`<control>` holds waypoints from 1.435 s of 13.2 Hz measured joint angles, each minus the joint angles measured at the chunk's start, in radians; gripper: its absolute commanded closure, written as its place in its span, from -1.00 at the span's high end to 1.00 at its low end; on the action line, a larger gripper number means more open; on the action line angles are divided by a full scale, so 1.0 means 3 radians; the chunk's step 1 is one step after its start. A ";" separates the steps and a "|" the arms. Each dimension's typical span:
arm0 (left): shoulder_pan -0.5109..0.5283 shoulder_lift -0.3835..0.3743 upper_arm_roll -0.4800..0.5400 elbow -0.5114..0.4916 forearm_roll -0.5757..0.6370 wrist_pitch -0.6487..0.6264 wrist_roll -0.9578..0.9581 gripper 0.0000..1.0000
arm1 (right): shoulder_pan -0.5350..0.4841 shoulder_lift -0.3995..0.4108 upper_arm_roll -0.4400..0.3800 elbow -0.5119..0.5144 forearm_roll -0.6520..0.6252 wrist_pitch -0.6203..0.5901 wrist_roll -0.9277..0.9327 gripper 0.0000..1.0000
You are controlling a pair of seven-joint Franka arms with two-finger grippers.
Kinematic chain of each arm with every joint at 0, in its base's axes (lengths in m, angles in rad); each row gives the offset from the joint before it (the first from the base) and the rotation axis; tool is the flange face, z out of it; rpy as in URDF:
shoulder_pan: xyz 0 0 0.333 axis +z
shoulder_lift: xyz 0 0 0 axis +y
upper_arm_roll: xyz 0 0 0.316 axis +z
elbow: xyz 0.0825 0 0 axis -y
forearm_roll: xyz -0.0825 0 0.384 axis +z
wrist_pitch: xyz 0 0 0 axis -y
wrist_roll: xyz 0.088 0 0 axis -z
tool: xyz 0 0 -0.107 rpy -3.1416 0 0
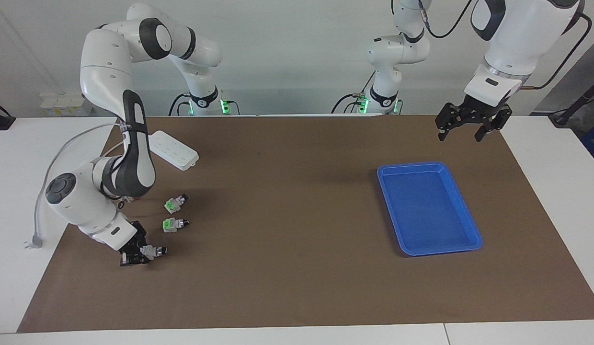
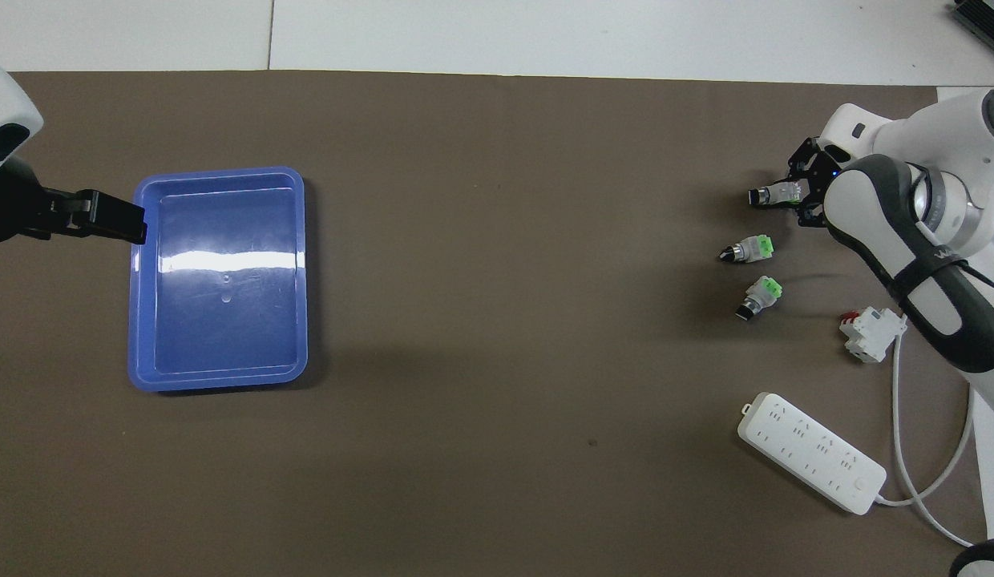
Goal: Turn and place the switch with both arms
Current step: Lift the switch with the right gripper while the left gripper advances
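Robotics lab, two arms (image 1: 119, 96) bolted at a brown-covered table (image 1: 297, 287)

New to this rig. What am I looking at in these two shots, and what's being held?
Two white robot arms with black two-finger grippers work at a table covered by a brown mat. One picture faces the robots from across the table; the other looks down from above their end.

The right gripper is down at the mat, around a small switch that lies there. Two green-ended switches lie nearer the robots, beside a white-and-red block and a white power strip.

The left gripper waits, open, in the air near a blue tray with nothing in it.
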 measured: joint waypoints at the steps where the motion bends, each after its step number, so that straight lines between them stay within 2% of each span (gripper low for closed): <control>1: -0.0001 0.0000 -0.0001 0.0000 0.0000 0.0000 0.0000 1.00 | 0.0000 0.0000 0.0000 0.0000 0.0001 0.0000 0.0005 -1.00; 5: -0.0001 -0.0001 -0.0001 0.0000 0.0000 0.0000 0.0001 1.00 | -0.0007 -0.0004 -0.0001 -0.0003 0.0093 -0.0028 0.0022 -1.00; 8: -0.0014 -0.0001 -0.0007 -0.0002 0.0000 0.0008 0.0001 1.00 | 0.0002 -0.0099 0.0022 -0.0032 0.0302 -0.0270 0.0022 -1.00; 10: -0.0018 -0.0001 -0.0007 -0.0007 0.0000 0.0032 0.0001 1.00 | 0.0038 -0.0284 0.0076 -0.0073 0.0487 -0.0464 0.0065 -1.00; 13: -0.0016 -0.0026 -0.0002 -0.0111 -0.0123 0.0135 0.0001 1.00 | 0.0116 -0.0720 0.0183 -0.0306 0.0798 -0.0683 0.0172 -1.00; 17: -0.0013 -0.0205 0.0004 -0.0584 -0.0757 0.0492 -0.0001 1.00 | 0.0402 -0.1222 0.0247 -0.0529 0.1167 -0.0828 0.0461 -1.00; 19: -0.0011 -0.0260 0.0007 -0.0702 -0.1094 0.0592 -0.0001 0.89 | 0.0608 -0.1350 0.0252 -0.0559 0.1377 -0.0837 0.0564 -1.00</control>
